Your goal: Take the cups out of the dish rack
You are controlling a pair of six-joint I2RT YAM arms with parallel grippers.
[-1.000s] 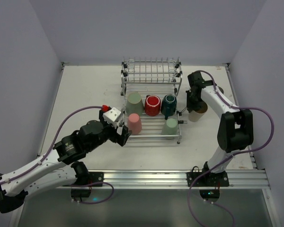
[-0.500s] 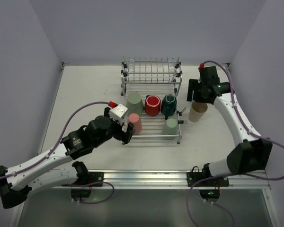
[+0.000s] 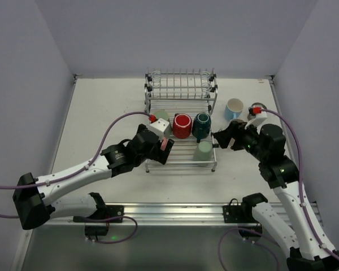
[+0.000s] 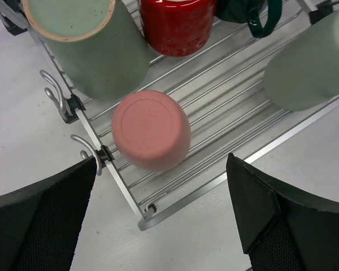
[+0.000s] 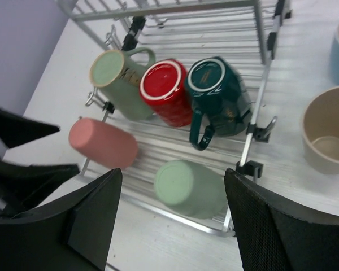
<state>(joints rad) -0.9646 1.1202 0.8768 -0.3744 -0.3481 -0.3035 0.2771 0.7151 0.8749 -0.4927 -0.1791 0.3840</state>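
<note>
The wire dish rack holds five cups on its lower tray: sage green, red, dark teal, mint green and pink. My left gripper hovers open over the tray's front left corner, and the pink cup lies just ahead of its fingers. My right gripper is open at the rack's right side, empty, facing the mint green cup. Off the rack, a light blue cup and a beige cup stand upright on the table.
A brownish cup rim shows behind my right wrist near the back right. The rack's upper shelf with upright prongs stands behind the tray. Grey walls close in the white table on three sides.
My right gripper let go of the beige cup on the table, rose, then swung back toward the rack's right side. My left gripper advanced over the pink cup.
</note>
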